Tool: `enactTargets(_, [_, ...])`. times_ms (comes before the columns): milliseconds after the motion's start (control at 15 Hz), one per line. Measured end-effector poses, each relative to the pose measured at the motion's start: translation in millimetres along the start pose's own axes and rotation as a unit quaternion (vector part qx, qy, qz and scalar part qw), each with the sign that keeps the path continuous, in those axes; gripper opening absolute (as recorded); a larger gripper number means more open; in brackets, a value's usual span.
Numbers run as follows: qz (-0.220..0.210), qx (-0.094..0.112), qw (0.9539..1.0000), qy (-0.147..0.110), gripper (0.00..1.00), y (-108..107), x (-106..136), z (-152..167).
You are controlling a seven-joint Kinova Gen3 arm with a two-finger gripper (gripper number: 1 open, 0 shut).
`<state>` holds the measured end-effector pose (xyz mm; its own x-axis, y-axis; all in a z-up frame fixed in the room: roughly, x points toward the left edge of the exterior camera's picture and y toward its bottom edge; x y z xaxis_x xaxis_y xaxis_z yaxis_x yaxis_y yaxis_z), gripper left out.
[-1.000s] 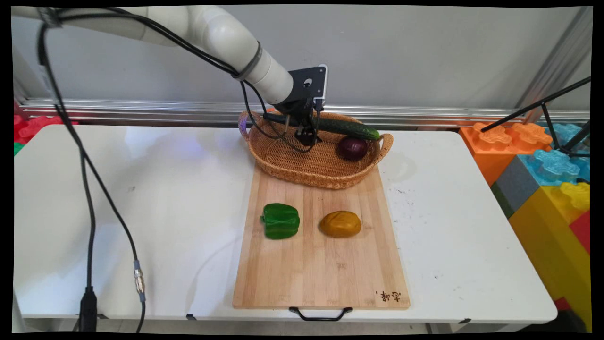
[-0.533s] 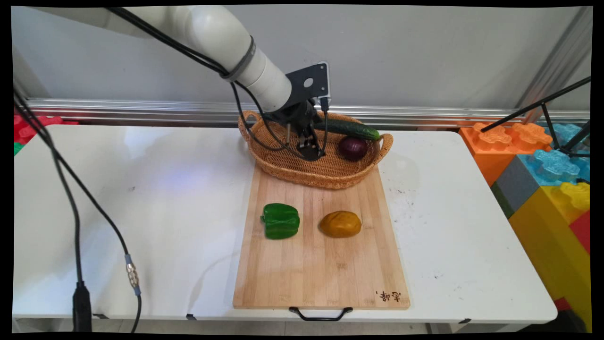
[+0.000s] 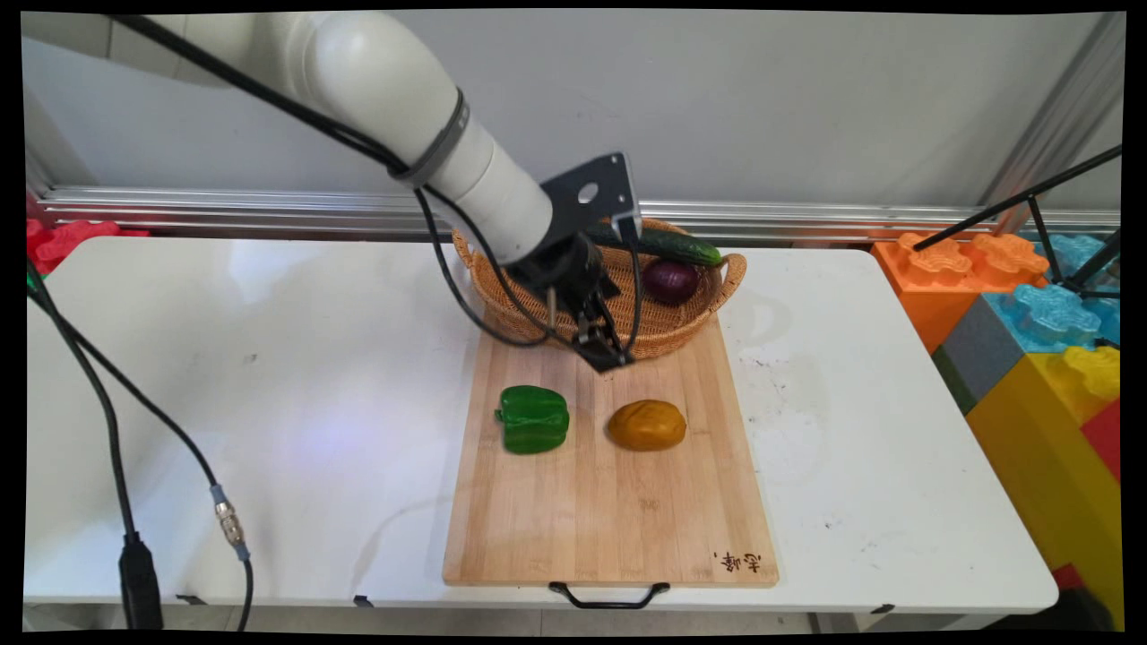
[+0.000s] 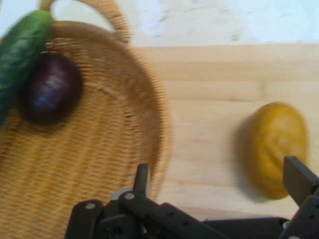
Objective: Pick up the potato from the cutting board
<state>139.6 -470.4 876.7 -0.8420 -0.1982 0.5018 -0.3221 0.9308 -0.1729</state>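
Over basket (image 3: 538, 309) rim, open pincer (image 3: 606, 351) – potato (image 4: 277, 148) partly hidden behind finger (image 4: 300, 180).

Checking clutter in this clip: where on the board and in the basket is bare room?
Cutting board: near half bare, from pepper and potato to its handle. Basket: left part bare; right end crowded with onion and cucumber. Open tool hangs over the basket's near rim.

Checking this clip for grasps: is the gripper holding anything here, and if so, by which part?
Nothing is held. The gripper is open and empty, over the wicker basket's near rim, with the yellow potato beyond it on the cutting board.
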Motion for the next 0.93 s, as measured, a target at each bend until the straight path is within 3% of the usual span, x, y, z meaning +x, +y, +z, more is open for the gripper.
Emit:
enactTargets(467, [-0.031,-0.038,0.9988,0.006,1.0,40.3,-8.8,28.5])
enactTargets(933, [-0.043,-0.046,0.9979,0.014,1.0,59.1,-14.2,69.5])
